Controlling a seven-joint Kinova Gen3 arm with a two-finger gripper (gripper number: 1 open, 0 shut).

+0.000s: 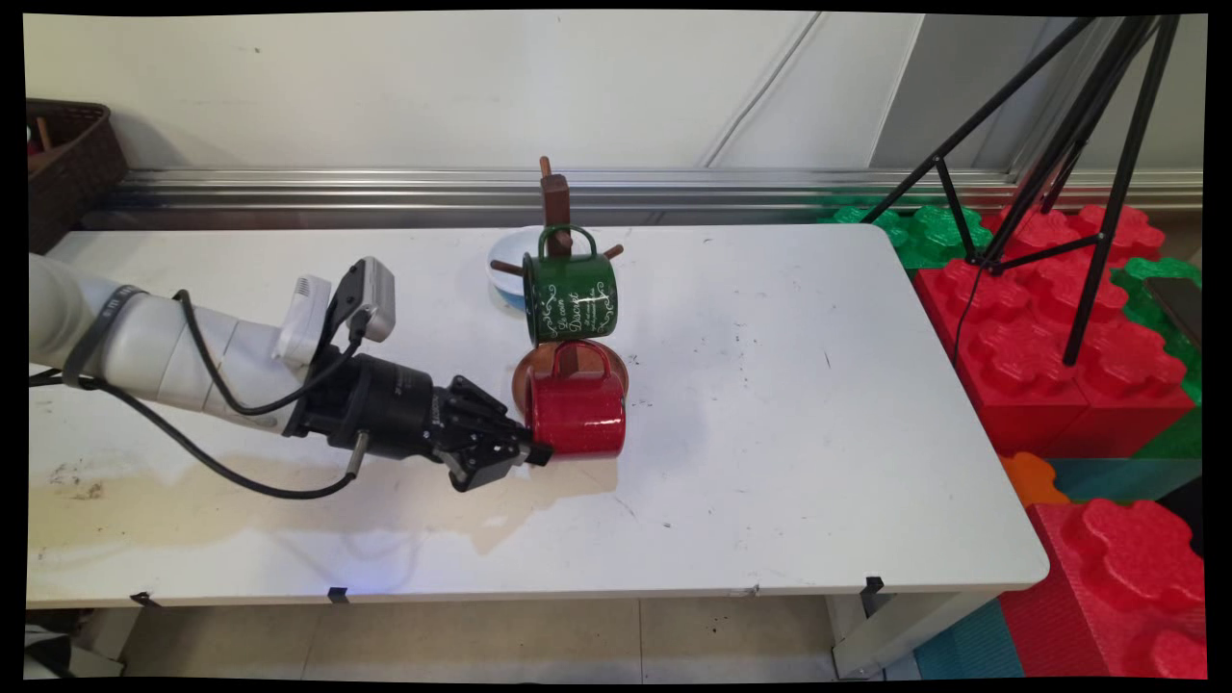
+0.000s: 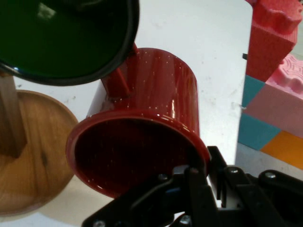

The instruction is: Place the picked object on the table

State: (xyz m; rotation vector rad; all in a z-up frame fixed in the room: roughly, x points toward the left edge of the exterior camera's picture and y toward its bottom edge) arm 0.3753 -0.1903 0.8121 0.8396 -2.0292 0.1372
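Main view has my gripper (image 1: 532, 450) clamped on the rim of the red mug (image 1: 577, 412), which is held sideways in the air above the wooden rack's base (image 1: 523, 377), beneath the hanging green mug (image 1: 570, 295).

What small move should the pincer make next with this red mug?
Probably a slight lift: the pincer pinches the glossy red enamel mug's rim, its handle seemingly still hooked on the wooden peg stand, just below the hanging green enamel mug.

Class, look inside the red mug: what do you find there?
The red mug looks empty, showing only its glossy inner wall. The claw pinches its rim, one finger inside, and its linkage covers the lowest part.
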